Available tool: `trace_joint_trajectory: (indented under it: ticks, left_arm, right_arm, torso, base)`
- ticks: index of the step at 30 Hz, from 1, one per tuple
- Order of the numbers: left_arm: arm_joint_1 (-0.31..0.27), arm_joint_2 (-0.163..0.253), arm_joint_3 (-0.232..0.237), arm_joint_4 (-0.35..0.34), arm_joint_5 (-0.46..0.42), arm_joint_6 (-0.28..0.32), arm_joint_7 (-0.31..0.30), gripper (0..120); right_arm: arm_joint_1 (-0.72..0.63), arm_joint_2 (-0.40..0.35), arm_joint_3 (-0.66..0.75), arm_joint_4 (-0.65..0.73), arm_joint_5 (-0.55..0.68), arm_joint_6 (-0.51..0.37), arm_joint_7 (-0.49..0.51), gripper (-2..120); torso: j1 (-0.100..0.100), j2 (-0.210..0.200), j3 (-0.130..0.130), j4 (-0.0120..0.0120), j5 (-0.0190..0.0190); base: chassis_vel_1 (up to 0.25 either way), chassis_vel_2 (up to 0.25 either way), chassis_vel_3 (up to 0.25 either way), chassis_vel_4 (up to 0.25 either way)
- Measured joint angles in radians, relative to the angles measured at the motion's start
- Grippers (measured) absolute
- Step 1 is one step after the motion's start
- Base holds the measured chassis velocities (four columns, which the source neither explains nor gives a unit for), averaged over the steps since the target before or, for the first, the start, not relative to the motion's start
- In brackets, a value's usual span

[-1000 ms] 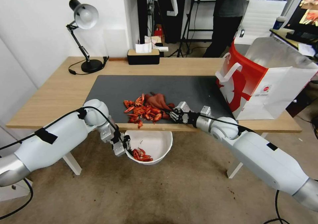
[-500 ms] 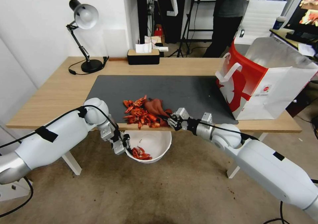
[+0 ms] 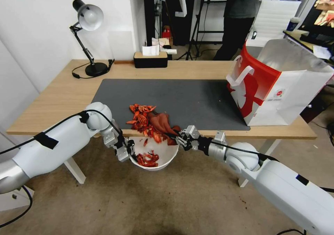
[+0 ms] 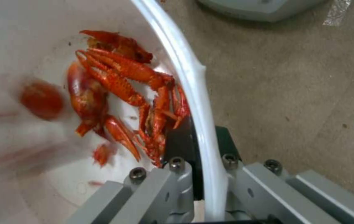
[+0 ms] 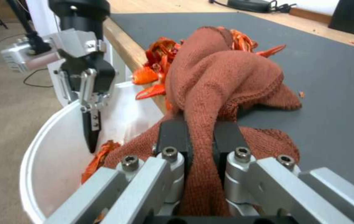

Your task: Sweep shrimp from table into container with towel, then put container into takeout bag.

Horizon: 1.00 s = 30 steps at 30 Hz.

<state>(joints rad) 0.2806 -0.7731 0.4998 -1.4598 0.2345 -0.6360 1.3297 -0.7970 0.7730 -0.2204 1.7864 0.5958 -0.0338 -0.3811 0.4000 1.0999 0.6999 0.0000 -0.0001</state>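
The shrimp (image 3: 142, 118) now straddle the table (image 3: 59, 99) edge: part of the heap lies on the grey mat (image 3: 181, 96) at the near edge, and a cluster sits inside the container (image 3: 163, 158), with a piece or two caught mid-fall in my head view. Compared with a second ago, the heap has been dragged closer to the edge and has thinned, while the pile in the bowl has grown. The left wrist view confirms several whole pieces resting against the bowl wall, with one blurred piece dropping in.

The towel (image 3: 162, 123) has come forward with the heap and now drapes over the table lip, its lower part hanging toward the bowl. My right gripper (image 5: 200, 140) is clamped on a fold of the towel, jaws pinched tight around the cloth, and sits just off the table edge above the bowl's rim. It has pulled back toward me since the earlier frames.

My left gripper (image 4: 202, 146) grips the container's rim, one finger inside and one outside the wall, holding the bowl just under the table edge, directly below the falling pieces. The bowl has stayed almost still.

I judge the sweep roughly half done: a good share remains on the mat. The takeout bag (image 3: 278, 89) stands open on the table's right end, untouched.
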Motion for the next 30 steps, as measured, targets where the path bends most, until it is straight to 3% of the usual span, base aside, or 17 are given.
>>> trace_joint_trajectory:
  ticks: [30]
  left_arm:
    - [0.003,0.018,-0.001,-0.018,0.006,0.000,0.000,0]
  right_arm:
    - [-0.103,-0.065,0.102,0.150,0.015,0.000,-0.007,5]
  torso:
    - [0.000,0.000,0.000,0.0000,0.0002]
  base:
    - [0.000,0.000,0.000,0.000]
